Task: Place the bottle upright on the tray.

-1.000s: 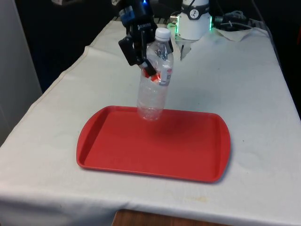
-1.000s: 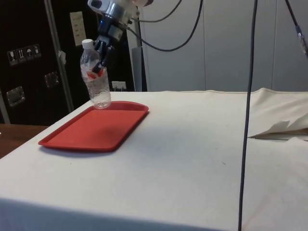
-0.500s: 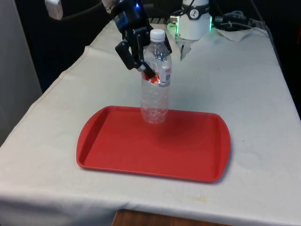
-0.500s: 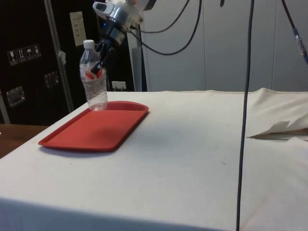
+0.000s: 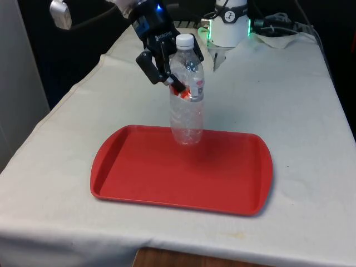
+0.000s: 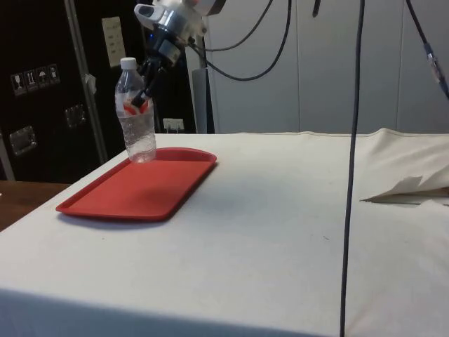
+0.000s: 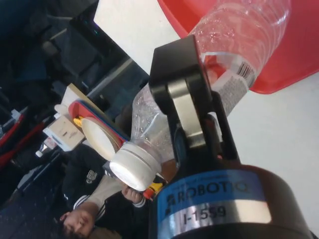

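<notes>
A clear plastic bottle with a white cap and a red-and-white label stands nearly upright. Its base is at the far part of the red tray, just inside the far rim; I cannot tell whether it rests there. My gripper is shut on the bottle at the label, reaching in from the front view's left. In the side view the bottle is held by the gripper over the tray. In the wrist view a black finger presses the bottle above the tray.
White cloth covers the table around the tray. Crumpled white cloth lies near the robot's base, and a folded edge shows in the side view. A dark cable hangs there. A person sits beyond the table.
The bottle has swung from tilted to nearly upright and shifted slightly to the front view's right. The gripper kept its hold.
</notes>
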Motion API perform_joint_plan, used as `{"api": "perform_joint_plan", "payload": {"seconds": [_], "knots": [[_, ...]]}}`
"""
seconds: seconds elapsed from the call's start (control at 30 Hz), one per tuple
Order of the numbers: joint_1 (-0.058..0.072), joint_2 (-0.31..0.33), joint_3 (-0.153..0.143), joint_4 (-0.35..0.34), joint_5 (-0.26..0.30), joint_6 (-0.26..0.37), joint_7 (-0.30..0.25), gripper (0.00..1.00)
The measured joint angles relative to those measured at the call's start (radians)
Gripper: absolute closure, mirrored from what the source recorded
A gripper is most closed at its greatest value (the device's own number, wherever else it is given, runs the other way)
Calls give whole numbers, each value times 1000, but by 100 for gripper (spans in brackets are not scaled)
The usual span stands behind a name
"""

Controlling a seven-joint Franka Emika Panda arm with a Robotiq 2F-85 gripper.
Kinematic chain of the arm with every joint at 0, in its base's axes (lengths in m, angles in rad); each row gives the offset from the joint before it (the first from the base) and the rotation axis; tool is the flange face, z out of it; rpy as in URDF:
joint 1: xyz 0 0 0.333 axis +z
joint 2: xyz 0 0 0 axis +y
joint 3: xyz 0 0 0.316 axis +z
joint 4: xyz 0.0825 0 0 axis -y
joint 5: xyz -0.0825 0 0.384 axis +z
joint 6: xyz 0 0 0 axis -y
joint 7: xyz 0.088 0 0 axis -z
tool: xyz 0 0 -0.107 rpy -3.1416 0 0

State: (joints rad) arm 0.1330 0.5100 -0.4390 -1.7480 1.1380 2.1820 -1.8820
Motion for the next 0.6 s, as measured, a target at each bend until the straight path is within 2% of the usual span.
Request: {"api": "perform_joint_plan", "payload": {"seconds": [0.27, 0.6], "knots": [[0, 37, -14, 43, 0, -57, 41, 68], [1, 64, -17, 64, -2, -59, 52, 68]]}}
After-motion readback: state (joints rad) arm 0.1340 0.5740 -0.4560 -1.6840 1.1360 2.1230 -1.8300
